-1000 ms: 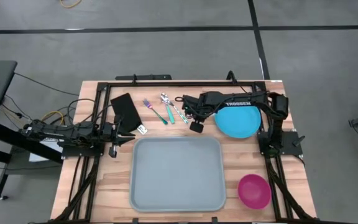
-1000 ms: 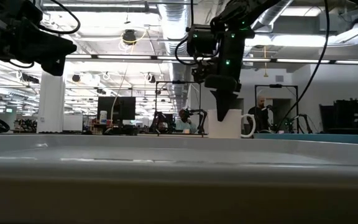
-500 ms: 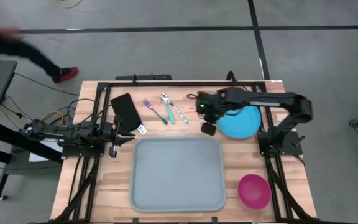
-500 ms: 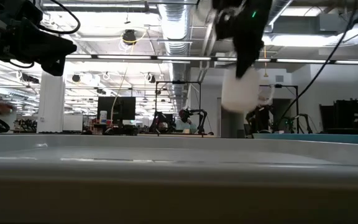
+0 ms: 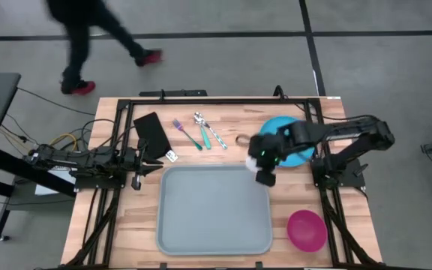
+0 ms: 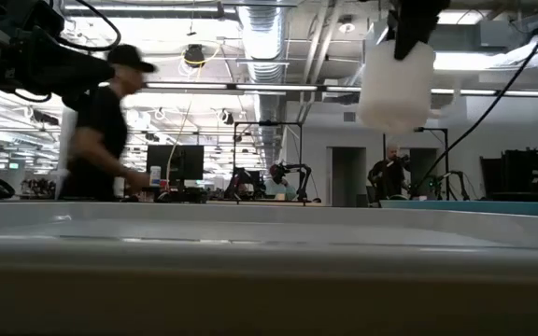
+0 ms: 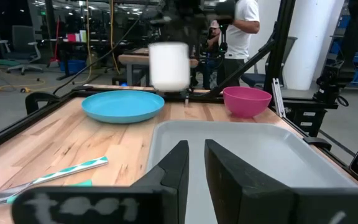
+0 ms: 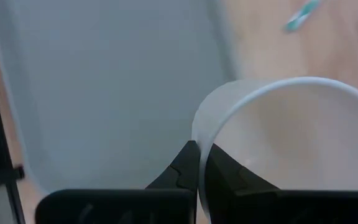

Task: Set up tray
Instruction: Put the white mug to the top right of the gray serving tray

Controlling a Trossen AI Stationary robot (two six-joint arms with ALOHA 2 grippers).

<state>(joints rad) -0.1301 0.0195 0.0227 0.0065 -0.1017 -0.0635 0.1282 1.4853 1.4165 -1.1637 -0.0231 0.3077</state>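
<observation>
Since a second ago right gripper (image 5: 265, 171) carried white ceramic mug (image 6: 396, 84) from spoons to tray corner, fingers pinched on rim | large grey-blue plastic tray (image 5: 214, 210) centre-front | lower upright, release inside rim | left gripper (image 7: 193, 163) idle, slightly parted

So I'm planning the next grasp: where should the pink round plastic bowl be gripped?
Probably the rim, from straight above, one claw finger inside the pink round plastic bowl: it sits upright, mouth open upward, with a thin wall.
</observation>
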